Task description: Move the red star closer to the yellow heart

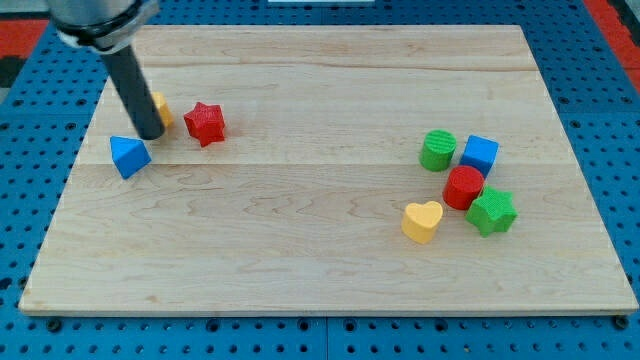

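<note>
Red star (205, 123), ridged plastic, sits right of my tip (150, 134).

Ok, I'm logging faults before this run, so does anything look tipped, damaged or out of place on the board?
Nothing stands out. Every block sits flat on the wooden board. The red star lies far from the yellow heart, and my tip is just to the star's left, partly hiding a yellow block above the blue block.
</note>
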Available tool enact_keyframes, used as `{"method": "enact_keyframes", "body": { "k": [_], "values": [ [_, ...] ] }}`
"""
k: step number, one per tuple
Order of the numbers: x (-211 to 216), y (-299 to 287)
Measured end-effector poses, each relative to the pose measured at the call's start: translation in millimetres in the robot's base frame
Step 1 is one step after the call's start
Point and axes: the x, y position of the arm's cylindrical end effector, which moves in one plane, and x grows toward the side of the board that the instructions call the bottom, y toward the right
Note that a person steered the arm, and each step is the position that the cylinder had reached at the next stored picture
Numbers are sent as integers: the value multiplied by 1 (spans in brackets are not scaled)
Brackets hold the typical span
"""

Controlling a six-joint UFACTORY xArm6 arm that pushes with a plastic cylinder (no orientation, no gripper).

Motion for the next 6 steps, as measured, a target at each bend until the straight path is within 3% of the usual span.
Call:
{"method": "enact_keyframes", "body": {
  "k": [2,4,5,6],
  "values": [
    [-16,-105],
    [-28,-31],
    [-49,-67],
    [-50,0]
  ]
}}
